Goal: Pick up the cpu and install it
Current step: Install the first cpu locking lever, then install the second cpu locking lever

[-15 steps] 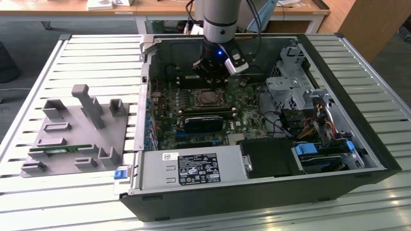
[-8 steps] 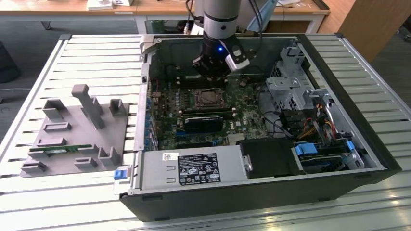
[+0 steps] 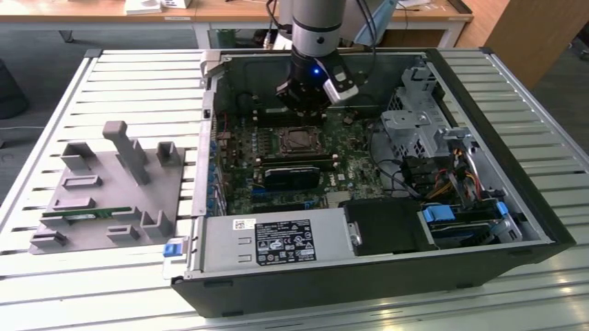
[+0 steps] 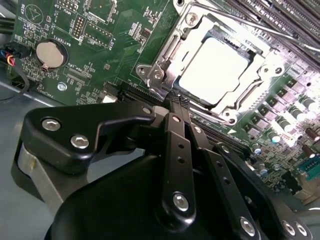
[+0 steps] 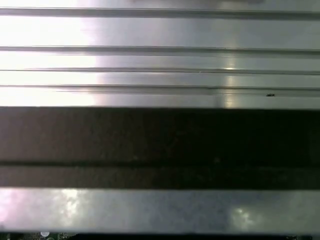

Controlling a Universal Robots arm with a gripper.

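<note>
Item 1, nearest the lens in the second wrist view: the gripper point(image 4: 176, 102), black linkage, jaws clenched tip to tip on nothing.

Item 2: the cpu point(image 4: 214, 71), bright silver square, seated flat in the socket frame point(image 4: 150, 72) on the green motherboard point(image 4: 95, 40). It lies just beyond the jaw tips, apart from them. Being square, it has no long axis.

Item 3, exterior view: the gripper point(image 3: 302, 110) hangs inside the open computer case point(image 3: 368, 289) toward its far wall, just above the socket point(image 3: 299, 141).

Item 4: grey parts tray point(image 3: 92, 207) on the slatted bench point(image 3: 138, 76), well apart at the exterior view's left.
</note>
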